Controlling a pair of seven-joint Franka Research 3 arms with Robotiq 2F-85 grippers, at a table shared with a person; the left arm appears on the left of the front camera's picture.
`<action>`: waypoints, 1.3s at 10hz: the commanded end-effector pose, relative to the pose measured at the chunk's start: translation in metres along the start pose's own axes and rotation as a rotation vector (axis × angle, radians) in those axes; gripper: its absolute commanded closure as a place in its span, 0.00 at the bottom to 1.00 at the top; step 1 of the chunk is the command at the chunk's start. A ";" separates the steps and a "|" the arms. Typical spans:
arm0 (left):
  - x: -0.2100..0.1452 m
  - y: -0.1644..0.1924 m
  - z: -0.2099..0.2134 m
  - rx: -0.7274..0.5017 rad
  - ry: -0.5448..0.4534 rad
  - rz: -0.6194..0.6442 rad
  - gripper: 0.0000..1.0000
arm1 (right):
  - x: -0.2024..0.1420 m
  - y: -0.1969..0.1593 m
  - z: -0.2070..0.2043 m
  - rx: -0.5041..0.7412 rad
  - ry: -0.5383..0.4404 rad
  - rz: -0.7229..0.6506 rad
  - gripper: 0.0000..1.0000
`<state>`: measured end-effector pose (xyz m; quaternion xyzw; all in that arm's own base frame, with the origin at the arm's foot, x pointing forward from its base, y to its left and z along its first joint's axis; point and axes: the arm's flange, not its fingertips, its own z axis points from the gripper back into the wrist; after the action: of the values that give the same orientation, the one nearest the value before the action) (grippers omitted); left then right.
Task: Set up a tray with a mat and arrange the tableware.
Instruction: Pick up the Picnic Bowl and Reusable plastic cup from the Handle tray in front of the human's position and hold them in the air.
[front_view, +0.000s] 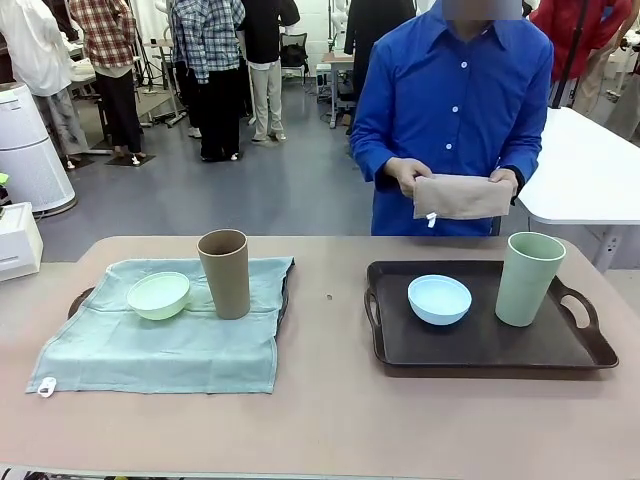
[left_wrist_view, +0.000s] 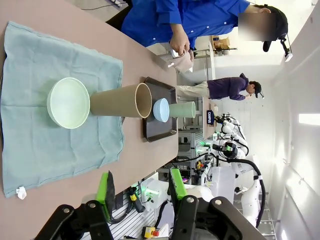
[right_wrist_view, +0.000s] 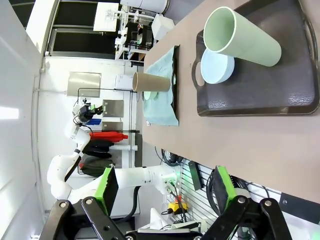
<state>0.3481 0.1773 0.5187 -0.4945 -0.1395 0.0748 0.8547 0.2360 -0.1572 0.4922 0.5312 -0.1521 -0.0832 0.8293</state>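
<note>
Green-padded fingers rise at the bottom of both wrist views. My left gripper (left_wrist_view: 141, 192) stands partly open with nothing between its pads, hanging off the near edge of the table (front_view: 330, 410). My right gripper (right_wrist_view: 165, 190) is spread as wide as it goes, also holding nothing, and it too is off the near edge.

On the table's left half a pale teal mat (front_view: 160, 345) lies spread over a dark tray (front_view: 79, 300). One tray handle shows past the mat's left edge and a strip of rim along its right edge. A white tag (front_view: 46, 386) sits at the mat's near left corner. Toward the mat's far edge stand the pale green bowl (front_view: 158, 295) and, just beside it on its right, the brown cup (front_view: 224, 273), upright. I cannot tell whether they touch.

On the right half sits a second dark tray (front_view: 480, 350), bare of any mat. The light blue bowl (front_view: 439, 299) rests near its middle, a little to the left. The pale green cup (front_view: 528, 278) stands upright right of the tray's middle, by the right handle, apart from the bowl.

Across the far edge a person in a blue shirt (front_view: 450, 90) holds a folded beige mat (front_view: 462, 196) above the table with both hands (front_view: 405, 173).
</note>
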 end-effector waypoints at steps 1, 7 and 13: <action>-0.001 0.000 0.000 -0.011 0.000 -0.002 0.41 | 0.002 0.000 0.002 0.022 -0.002 0.015 0.00; -0.001 0.000 0.000 -0.011 0.000 -0.002 0.41 | 0.002 0.000 0.002 0.022 -0.002 0.015 0.00; 0.000 0.000 0.000 0.000 0.000 0.000 0.41 | -0.001 0.000 0.001 -0.001 -0.002 -0.002 0.00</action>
<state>0.3483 0.1769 0.5187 -0.4943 -0.1392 0.0745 0.8549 0.2351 -0.1578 0.4923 0.5302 -0.1522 -0.0851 0.8297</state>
